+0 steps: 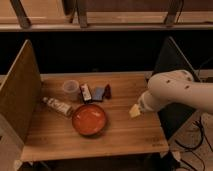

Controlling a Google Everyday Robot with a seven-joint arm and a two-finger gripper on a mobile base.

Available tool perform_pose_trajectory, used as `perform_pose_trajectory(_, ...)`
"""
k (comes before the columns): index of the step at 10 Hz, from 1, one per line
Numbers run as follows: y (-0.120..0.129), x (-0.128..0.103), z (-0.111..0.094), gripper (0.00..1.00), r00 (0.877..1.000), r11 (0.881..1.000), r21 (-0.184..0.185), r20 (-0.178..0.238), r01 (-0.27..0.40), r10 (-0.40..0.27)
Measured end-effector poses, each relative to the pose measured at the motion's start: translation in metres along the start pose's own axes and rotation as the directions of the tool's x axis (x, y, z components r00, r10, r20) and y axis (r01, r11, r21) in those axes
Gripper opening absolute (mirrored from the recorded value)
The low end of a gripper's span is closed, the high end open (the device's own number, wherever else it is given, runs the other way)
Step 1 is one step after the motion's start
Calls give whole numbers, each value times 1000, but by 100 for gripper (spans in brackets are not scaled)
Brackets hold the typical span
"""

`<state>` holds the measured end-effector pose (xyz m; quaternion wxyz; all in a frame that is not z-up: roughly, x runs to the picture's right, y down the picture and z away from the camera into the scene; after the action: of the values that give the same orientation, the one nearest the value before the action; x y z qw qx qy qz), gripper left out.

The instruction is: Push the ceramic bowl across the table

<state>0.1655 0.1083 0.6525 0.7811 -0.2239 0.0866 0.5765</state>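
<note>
The ceramic bowl (89, 120) is round, shallow and glossy orange-red. It sits upright on the light wooden table (125, 135), left of centre and toward the front. My gripper (135, 111) hangs at the end of the white arm (172, 91), over the table's right part. It is to the right of the bowl and apart from it, with bare wood between them.
A translucent plastic cup (70, 89) stands behind the bowl. A small packet (86, 92) and a blue packet (99, 93) lie next to it. A bottle (57, 106) lies on its side at the left. Upright panels (19, 95) close both table ends.
</note>
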Motion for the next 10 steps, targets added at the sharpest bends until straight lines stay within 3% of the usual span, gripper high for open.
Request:
perform_pose_trajectory(2, -2, -2, -1, 13, 999, 999, 24, 3, 37, -37)
perform_pose_trajectory(3, 0, -8, -1, 6, 996, 996, 43, 11, 83, -83)
perform_pose_trajectory(4, 16, -21, -1, 1, 984, 983, 60, 30, 175, -177)
perform_pose_trajectory(5, 39, -39, 1, 0, 955, 955, 74, 53, 287, -291)
perform_pose_trajectory(7, 80, -60, 10, 0, 897, 900, 72, 74, 430, -435)
perform_pose_trajectory(9, 137, -75, 34, 0, 817, 821, 28, 78, 571, -571)
perform_pose_trajectory(10, 149, -76, 39, 0, 803, 806, 13, 81, 592, -591)
